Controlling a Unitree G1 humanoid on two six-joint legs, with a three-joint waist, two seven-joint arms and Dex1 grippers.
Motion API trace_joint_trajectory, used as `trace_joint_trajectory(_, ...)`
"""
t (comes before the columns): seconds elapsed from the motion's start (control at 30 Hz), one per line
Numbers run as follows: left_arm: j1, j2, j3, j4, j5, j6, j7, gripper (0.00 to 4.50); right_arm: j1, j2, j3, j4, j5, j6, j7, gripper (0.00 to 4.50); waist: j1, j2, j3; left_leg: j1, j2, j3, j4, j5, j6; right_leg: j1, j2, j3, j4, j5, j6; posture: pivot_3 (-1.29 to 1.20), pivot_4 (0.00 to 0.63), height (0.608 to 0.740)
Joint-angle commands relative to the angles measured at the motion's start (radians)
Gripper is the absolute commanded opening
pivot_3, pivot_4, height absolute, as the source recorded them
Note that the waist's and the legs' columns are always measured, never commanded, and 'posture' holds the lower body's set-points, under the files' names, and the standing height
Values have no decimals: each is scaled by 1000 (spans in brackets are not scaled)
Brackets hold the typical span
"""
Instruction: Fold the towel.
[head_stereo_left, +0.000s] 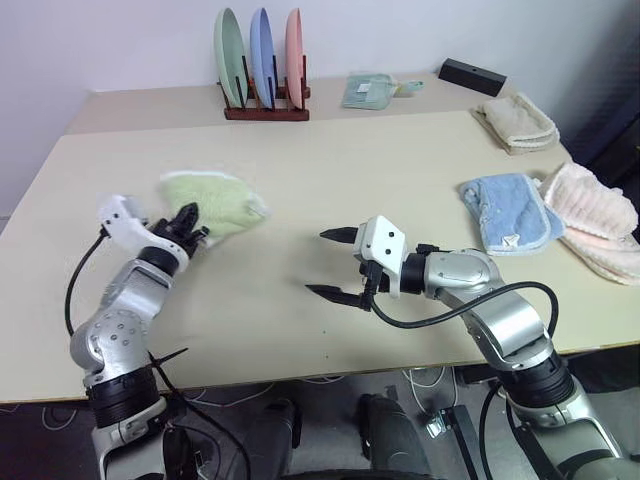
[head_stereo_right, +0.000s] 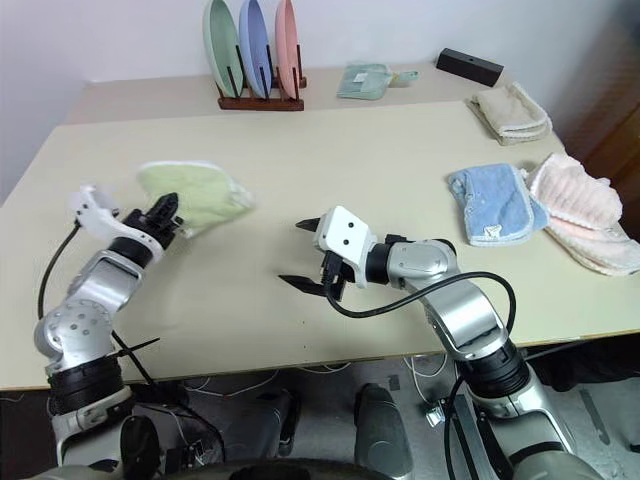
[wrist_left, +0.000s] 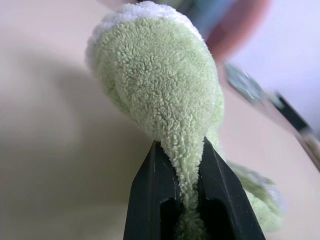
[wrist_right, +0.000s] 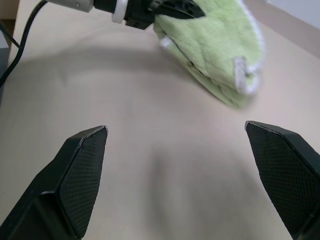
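The light green towel (head_stereo_left: 213, 201) lies bunched and partly lifted at the left of the table, its whitish edging (wrist_right: 243, 74) showing along one side. My left gripper (head_stereo_left: 188, 226) is shut on the towel's near edge; in the left wrist view a pinch of green cloth (wrist_left: 155, 85) stands between the two black fingers (wrist_left: 151, 195). My right gripper (head_stereo_left: 336, 265) hovers over the table's middle, to the right of the towel and apart from it, open wide with nothing between its fingers (wrist_right: 82, 172).
A light blue towel (head_stereo_left: 508, 211) and pink towels (head_stereo_left: 595, 215) lie at the right edge, a beige folded towel (head_stereo_left: 516, 122) behind them. A rack of plates (head_stereo_left: 262, 65), a small green dustpan (head_stereo_left: 370, 90) and a black box (head_stereo_left: 471, 76) stand at the back.
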Motion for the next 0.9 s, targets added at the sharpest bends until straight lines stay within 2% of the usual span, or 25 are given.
trace_joint_trajectory(0.03, -15, 40, 285, 78, 27, -218, 204, 51, -6, 2, 2, 12, 0, -44, 16, 4500, -9, -2, 0, 0, 0, 0, 0, 0, 0, 0, 0, 0, 0, 0, 0, 0, 150, 740)
trace_joint_trajectory(0.1, -6, 39, 341, 110, 39, -275, 277, 51, -10, 5, 7, 24, 1, -55, 23, 4500, -16, -2, -1, 1, 3, 1, 0, -1, -1, -1, 3, 2, 0, 0, -1, 0, 150, 740)
trace_joint_trajectory(0.23, 57, -21, 393, 75, 61, -382, 337, 51, -33, 15, 22, 72, -10, -91, 38, 4500, 8, -3, -1, 1, 2, 1, 0, -2, -3, 0, 3, 1, 0, 0, -1, 0, 150, 740)
trace_joint_trajectory(0.37, 96, -43, 389, 43, 39, -406, 346, 51, -36, 16, 18, 87, -12, -109, 49, 4500, 27, -12, -3, 0, 1, 1, 3, -2, -2, 2, 2, -2, -1, 1, -1, 0, 150, 740)
trace_joint_trajectory(0.5, 135, -45, 380, 53, 6, -392, 333, 51, -33, 17, 18, 83, -17, -112, 51, 4500, 19, -13, -4, 1, 1, 1, 3, -2, -3, 3, 3, -2, -1, 1, -1, 0, 150, 740)
trace_joint_trajectory(0.6, 140, -62, 389, 36, -29, -419, 334, 1080, -25, 8, 14, 79, -18, -117, 55, 4500, 18, -13, -4, 1, 2, 1, 2, -2, -3, 2, 3, -2, -1, 0, -1, 0, 150, 740)
trace_joint_trajectory(0.77, 200, -58, 413, -31, -45, -440, 370, 3548, -22, -9, 4, 86, -18, -119, 64, 4500, 17, -13, -4, 1, 2, 1, 1, -2, -3, 1, 3, -1, -1, 1, -1, 0, 150, 740)
trace_joint_trajectory(0.9, 270, -16, 415, -95, 2, -461, 378, 3548, -29, -26, -11, 104, -14, -125, 77, 4500, 18, -13, -4, 1, 2, 1, 1, -2, -3, 1, 3, -1, -1, 1, -1, 0, 150, 740)
